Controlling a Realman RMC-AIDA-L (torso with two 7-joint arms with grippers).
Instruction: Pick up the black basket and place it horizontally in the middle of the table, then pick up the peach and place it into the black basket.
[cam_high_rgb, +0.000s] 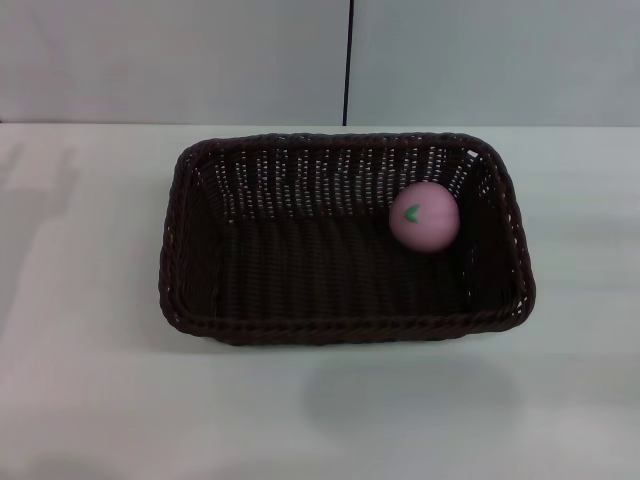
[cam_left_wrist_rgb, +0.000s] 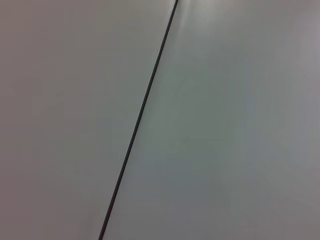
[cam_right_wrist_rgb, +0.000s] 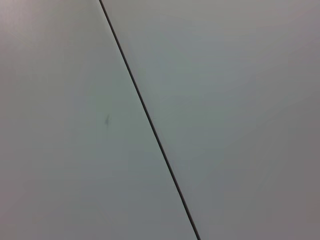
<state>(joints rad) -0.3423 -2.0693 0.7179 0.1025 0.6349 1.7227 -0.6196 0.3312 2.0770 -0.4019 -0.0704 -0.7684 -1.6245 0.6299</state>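
Note:
The black basket (cam_high_rgb: 340, 322) lies lengthwise across the middle of the white table (cam_high_rgb: 90, 380) in the head view, open side up. The pink peach (cam_high_rgb: 425, 216) with its green leaf mark rests inside the basket, at the far right corner, against the back wall. Neither gripper shows in any view. Both wrist views show only a plain grey wall with a thin dark seam (cam_left_wrist_rgb: 142, 107) (cam_right_wrist_rgb: 150, 120).
A grey wall with a vertical dark seam (cam_high_rgb: 348, 60) stands behind the table's far edge. White tabletop lies on all sides of the basket.

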